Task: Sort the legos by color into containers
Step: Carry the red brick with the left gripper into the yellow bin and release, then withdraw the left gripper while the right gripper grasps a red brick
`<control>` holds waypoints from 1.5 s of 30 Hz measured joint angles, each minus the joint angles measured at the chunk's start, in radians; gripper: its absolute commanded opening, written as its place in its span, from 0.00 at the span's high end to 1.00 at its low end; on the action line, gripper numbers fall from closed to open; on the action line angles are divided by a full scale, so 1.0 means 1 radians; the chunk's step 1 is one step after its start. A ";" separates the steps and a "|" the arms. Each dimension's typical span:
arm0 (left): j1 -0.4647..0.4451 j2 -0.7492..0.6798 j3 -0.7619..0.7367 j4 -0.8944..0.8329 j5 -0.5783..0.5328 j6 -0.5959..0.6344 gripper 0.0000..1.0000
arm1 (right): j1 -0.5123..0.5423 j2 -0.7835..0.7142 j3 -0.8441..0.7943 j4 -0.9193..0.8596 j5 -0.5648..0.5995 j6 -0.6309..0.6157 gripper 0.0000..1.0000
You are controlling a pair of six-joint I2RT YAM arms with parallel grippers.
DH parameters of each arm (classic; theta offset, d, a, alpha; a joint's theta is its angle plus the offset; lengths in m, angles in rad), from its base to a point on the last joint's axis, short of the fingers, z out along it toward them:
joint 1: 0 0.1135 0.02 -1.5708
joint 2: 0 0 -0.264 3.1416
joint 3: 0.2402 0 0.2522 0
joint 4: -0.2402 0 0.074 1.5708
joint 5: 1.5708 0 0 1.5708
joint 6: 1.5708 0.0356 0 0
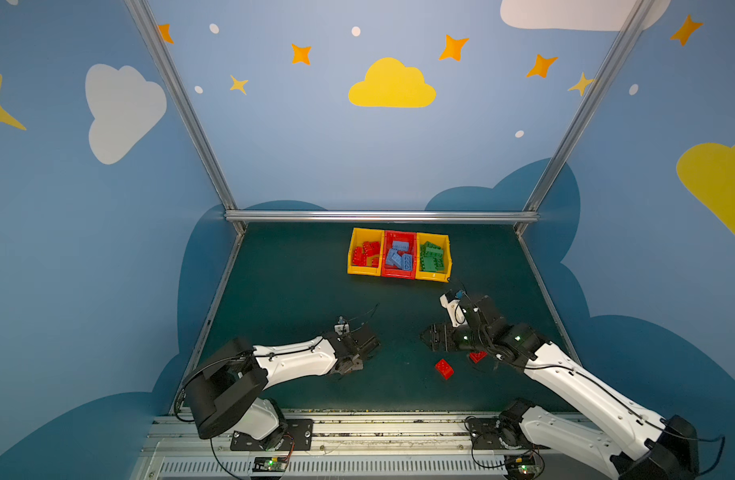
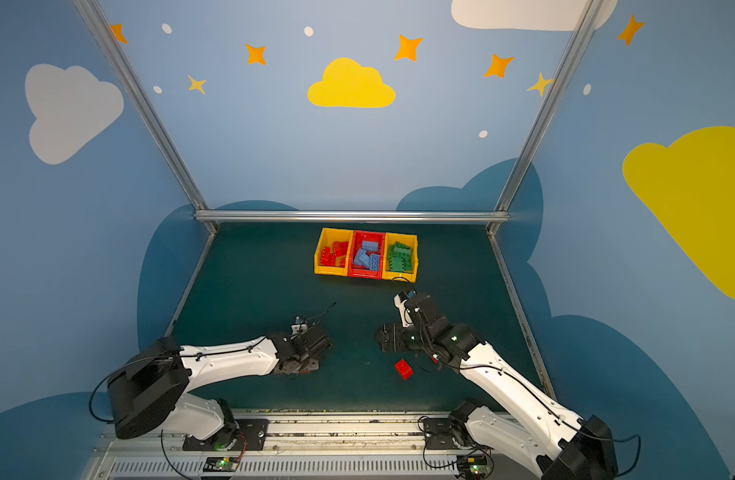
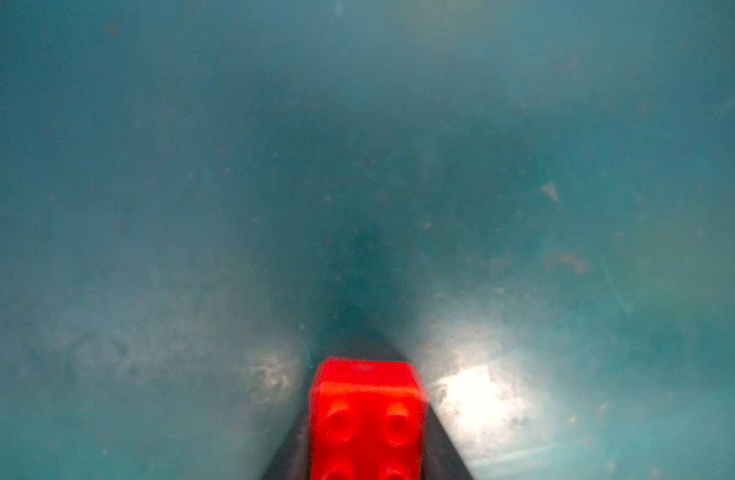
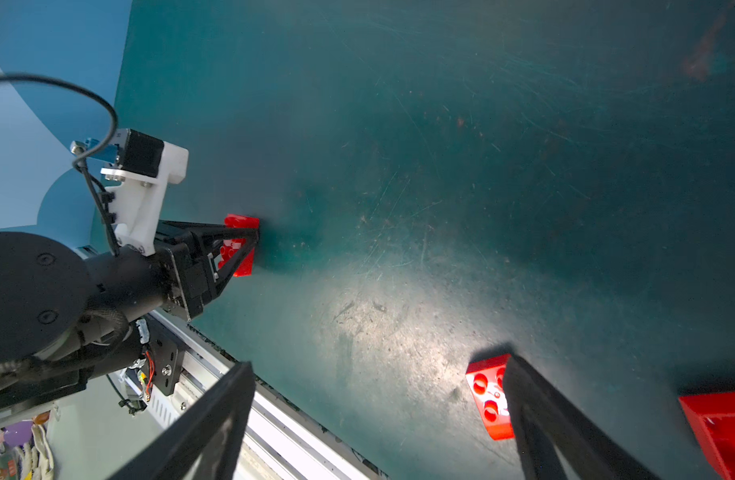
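LEFT ARM HAS ITS BRICK: your left pincer (image 4: 249,245) is clamped narrow on a red lego brick (image 3: 365,415), studs turned back toward the wrist, low over the dark green bench (image 1: 295,291). Whether the brick touches the surface cannot be told.

The brick sits deep and square between the fingers, so the hold looks sound. Raise it straight up before you travel, because a drag across the bench could twist it in the grip.

Its likely home is the yellow bin (image 1: 363,271) holding the red bricks, well beyond this pincer at the back of the bench. Arrive above the rim and release over the pile, away from the wall shared with the red bin (image 1: 398,273) of light blue bricks. The green ones fill the further yellow bin (image 1: 432,275).

Facing it across an open gap, your right pincer (image 4: 378,363) stands wide and empty. A loose red brick (image 4: 488,399) lies near one of its fingers, and another red brick (image 1: 478,356) is partly tucked under that arm's wrist. The way to the bins looks open, but keep wide of the right pincer.
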 measured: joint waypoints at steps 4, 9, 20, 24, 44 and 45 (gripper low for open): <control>0.000 0.063 0.072 -0.049 -0.021 -0.009 0.80 | 0.000 0.017 0.000 0.002 0.006 0.000 0.09; 0.034 0.175 0.212 -0.102 -0.031 0.044 0.80 | -0.001 0.018 0.000 0.003 0.034 -0.001 0.09; 0.302 0.432 0.784 -0.169 -0.019 0.295 0.79 | -0.115 0.005 0.000 0.005 0.035 -0.030 0.09; 0.378 0.605 1.094 -0.198 0.002 0.369 0.79 | -0.162 0.029 0.002 0.021 0.008 -0.035 0.09; 0.491 0.982 1.707 -0.388 0.100 0.502 0.10 | -0.188 0.190 0.069 0.023 -0.039 -0.043 0.09; 0.488 0.928 1.622 -0.363 0.106 0.501 0.05 | -0.188 0.189 0.063 0.021 -0.038 -0.042 0.09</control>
